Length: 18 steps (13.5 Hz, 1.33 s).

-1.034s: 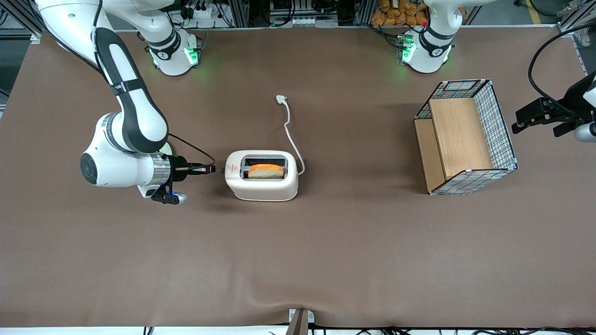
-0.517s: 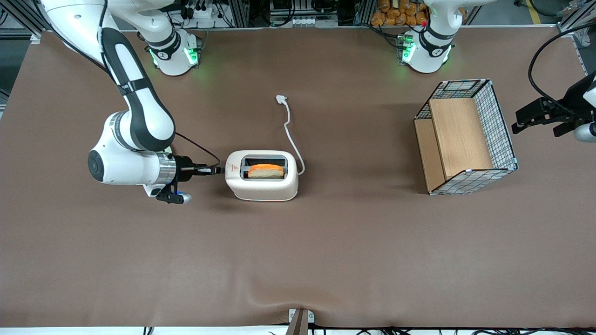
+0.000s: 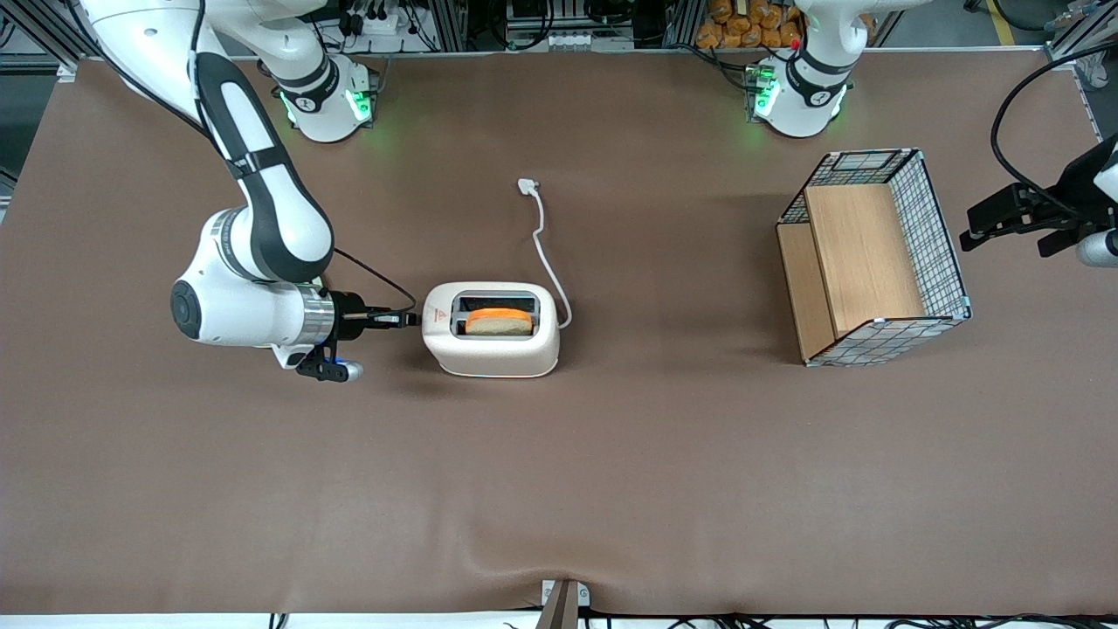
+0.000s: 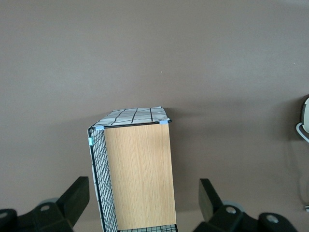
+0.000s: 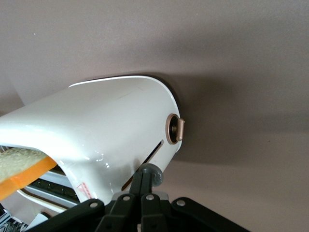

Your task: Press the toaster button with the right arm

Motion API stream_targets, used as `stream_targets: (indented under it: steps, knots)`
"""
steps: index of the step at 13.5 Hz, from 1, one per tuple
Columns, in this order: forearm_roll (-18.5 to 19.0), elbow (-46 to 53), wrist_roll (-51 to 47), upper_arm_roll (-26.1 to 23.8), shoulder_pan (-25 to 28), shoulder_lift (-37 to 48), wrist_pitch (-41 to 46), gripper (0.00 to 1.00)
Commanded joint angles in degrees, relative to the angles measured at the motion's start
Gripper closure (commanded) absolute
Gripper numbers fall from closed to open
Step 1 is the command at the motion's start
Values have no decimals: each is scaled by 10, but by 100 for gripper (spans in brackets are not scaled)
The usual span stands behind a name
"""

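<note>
- Since the earlier front views, the large white jointed right arm (image 3: 253,253) with black-grey panels has been sliding toward the toaster, and its slim black gripper (image 3: 409,320) is now reaching the toaster's short end face where a gap was showing a second ago.
- The gripper's two fingers (image 5: 145,186) are lying pressed together with no gap between them, holding nothing; in the right wrist view their joint tip is sitting at the small pale grey lever button (image 5: 150,174), which is sticking out of the slot in that end face, and appears to be touching it.
- One small cream-white two-slot toaster (image 3: 491,329) with rounded corners is standing on the brown table cover (image 3: 559,489), about midway along the table and toward the working arm's end from the basket.
- One slice of bread (image 3: 499,322) with an orange crust is sitting in the slot nearer the front camera; the second slot is showing nothing in it.
- One round bronze-coloured knob (image 5: 175,129) is showing on the same end face as the button.
- One white cord (image 3: 543,245) is running from the toaster away from the front camera, its plug lying loose on the cover.
- One wire-mesh basket (image 3: 908,188) with wooden panels is lying tipped on its side toward the parked arm's end, well apart from the toaster.
</note>
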<state>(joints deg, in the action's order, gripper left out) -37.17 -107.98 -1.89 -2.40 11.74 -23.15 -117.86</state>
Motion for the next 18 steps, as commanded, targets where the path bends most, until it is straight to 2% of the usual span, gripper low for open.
stream_targets:
  steps: [1, 18]
  knots:
    - [-17, -21, 2, 3, 14, 7, -28, 100]
    - [-18, -55, 31, 2, 22, -11, -92, 100]
